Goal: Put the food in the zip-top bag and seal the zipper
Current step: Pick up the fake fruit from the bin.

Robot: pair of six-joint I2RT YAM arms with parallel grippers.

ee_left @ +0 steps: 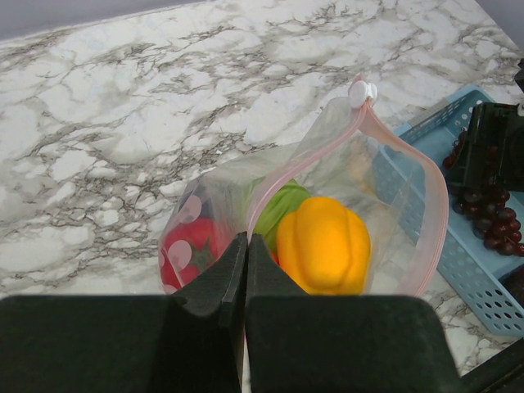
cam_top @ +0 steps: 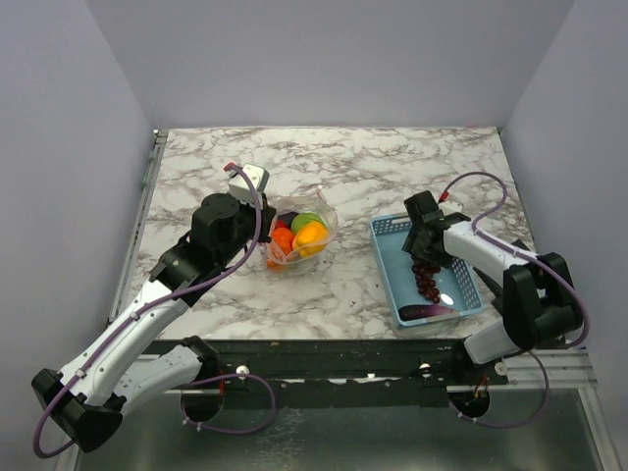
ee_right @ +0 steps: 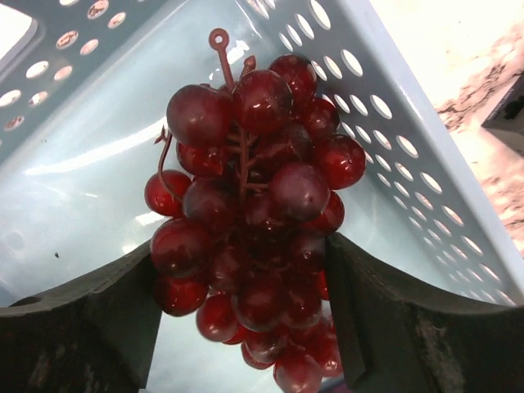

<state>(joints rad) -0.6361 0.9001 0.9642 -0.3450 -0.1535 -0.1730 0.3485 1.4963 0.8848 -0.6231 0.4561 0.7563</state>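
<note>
The clear zip-top bag stands open on the marble, and my left gripper is shut on its near mouth edge by the pink zipper. Food sits inside it: a yellow pepper, a green piece and a red piece. From above, the bag lies just right of the left gripper. The dark red grapes lie in the light-blue basket. My right gripper straddles the bunch, both fingers touching its sides. A purple eggplant lies at the basket's near end.
The basket sits right of centre on the marble table, close to the right arm. A white slider sits at the far end of the bag's mouth. Grey walls enclose the table on three sides.
</note>
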